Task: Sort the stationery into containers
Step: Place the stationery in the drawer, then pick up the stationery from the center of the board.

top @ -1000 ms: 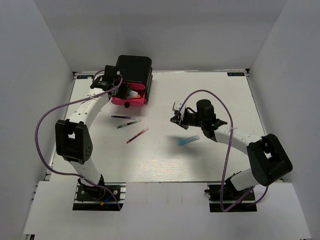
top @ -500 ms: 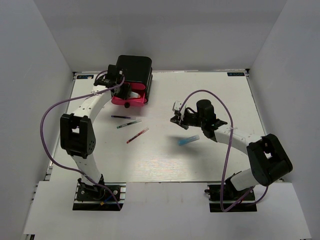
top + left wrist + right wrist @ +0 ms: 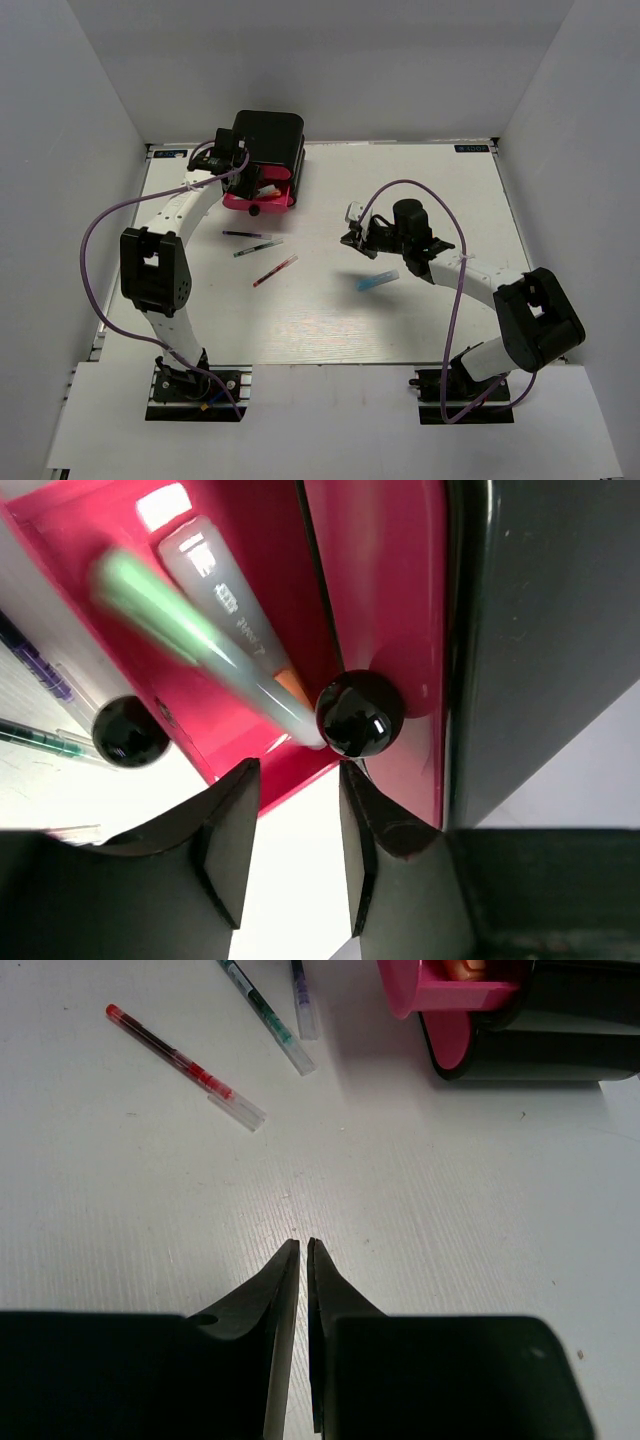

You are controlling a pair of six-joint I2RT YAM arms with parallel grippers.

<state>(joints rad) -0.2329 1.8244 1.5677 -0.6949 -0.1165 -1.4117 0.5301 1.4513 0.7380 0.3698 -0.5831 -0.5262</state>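
Left gripper (image 3: 295, 805): fingers apart and holding nothing, just short of a black knob (image 3: 360, 712).
Open pink drawer (image 3: 275, 570): a blurred mint marker (image 3: 160, 615) lies across an orange-grey marker (image 3: 225, 595).
Black box (image 3: 270, 140): by the desk's far-left corner.
Right gripper (image 3: 302, 1252): fingers almost together and empty, over bare desk (image 3: 420, 1190).
Red pen (image 3: 180, 1065), green pen (image 3: 265, 1015): loose, left of the middle.
Blue marker (image 3: 377, 280): mid-desk.

The white counter (image 3: 400, 320) carries a black box (image 3: 270, 140) of pink drawers (image 3: 240, 201) at its far left. In front of it, close together, lie a dark pen (image 3: 241, 234), possibly purple, a green pen (image 3: 256, 247) and a red pen (image 3: 274, 271). A blue marker (image 3: 376, 280) lies apart, right of centre.
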